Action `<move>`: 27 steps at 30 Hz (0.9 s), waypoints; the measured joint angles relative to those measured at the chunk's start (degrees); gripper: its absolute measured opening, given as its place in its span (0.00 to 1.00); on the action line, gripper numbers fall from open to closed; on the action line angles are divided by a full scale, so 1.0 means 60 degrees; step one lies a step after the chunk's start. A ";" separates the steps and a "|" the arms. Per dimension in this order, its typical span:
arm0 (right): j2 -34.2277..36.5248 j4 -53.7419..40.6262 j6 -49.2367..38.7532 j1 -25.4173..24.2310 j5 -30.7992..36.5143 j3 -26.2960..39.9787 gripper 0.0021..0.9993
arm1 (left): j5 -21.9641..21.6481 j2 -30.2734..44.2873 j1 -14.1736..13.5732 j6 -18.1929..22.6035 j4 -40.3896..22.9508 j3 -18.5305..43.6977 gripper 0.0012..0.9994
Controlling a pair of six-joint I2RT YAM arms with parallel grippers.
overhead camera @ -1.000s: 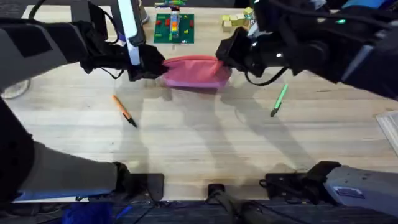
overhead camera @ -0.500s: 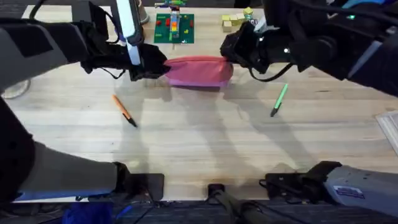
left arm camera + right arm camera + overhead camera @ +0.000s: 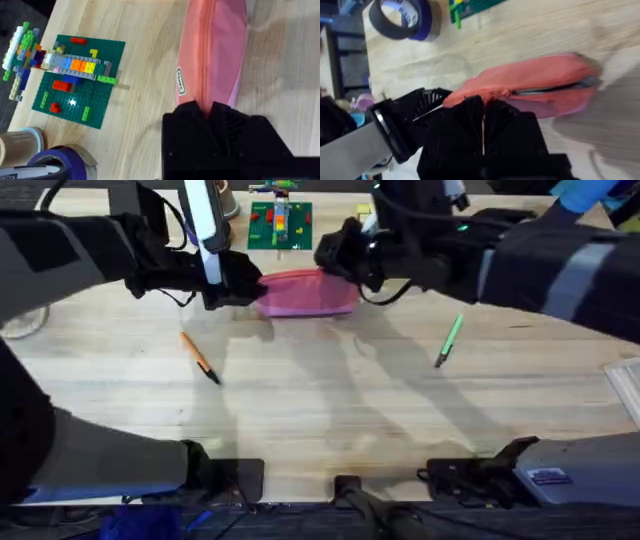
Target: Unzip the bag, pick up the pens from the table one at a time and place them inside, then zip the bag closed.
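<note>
Bag (image 3: 303,293) between both closed tools

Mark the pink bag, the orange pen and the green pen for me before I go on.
pink bag (image 3: 305,293), overhead view, middle of its fabric side.
orange pen (image 3: 199,358), overhead view, mid-shaft, lying on the table.
green pen (image 3: 449,340), overhead view, mid-shaft, lying on the table.

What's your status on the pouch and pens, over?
Left pincer shut on the bag's end. Right pincer shut at its zipper, part open. Orange pen and green pen on the table. Nothing blocking.
</note>
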 joint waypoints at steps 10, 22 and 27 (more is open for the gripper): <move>0.0784 0.1713 0.0024 0.0598 -0.0628 0.0000 0.03 | 0.0029 0.0000 0.0000 0.0000 0.0004 0.0000 0.04; 0.1543 0.3485 0.0062 0.1053 -0.1551 0.0000 0.03 | 0.0066 0.0000 0.0000 0.0000 0.0015 0.0004 0.04; 0.1550 0.3511 -0.0418 0.1310 -0.1528 0.0000 0.03 | 0.0103 0.0000 0.0004 0.0000 -0.0015 0.0001 0.04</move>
